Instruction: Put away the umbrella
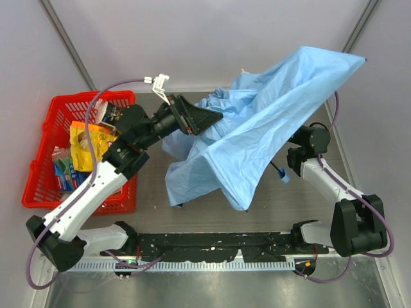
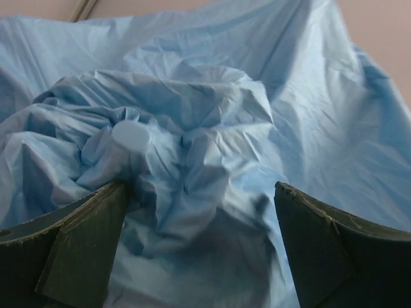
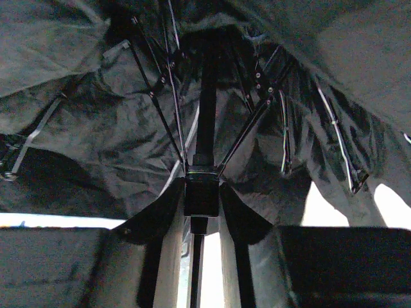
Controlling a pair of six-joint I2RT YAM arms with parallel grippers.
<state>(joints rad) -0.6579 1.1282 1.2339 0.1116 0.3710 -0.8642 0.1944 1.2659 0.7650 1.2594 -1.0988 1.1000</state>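
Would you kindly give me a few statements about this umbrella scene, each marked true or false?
1. The left end effector is open, facing crumpled fabric of the umbrella. True.
2. The red basket is empty. False: it holds snack packets.
3. The right end effector is under the canopy, closed on the black shaft. True.
4. The umbrella is tightly folded and strapped. False: its canopy hangs loose and partly spread.

Seen from above, the right gripper (image 3: 201,215) is hidden beneath the umbrella (image 1: 270,122) at three o'clock
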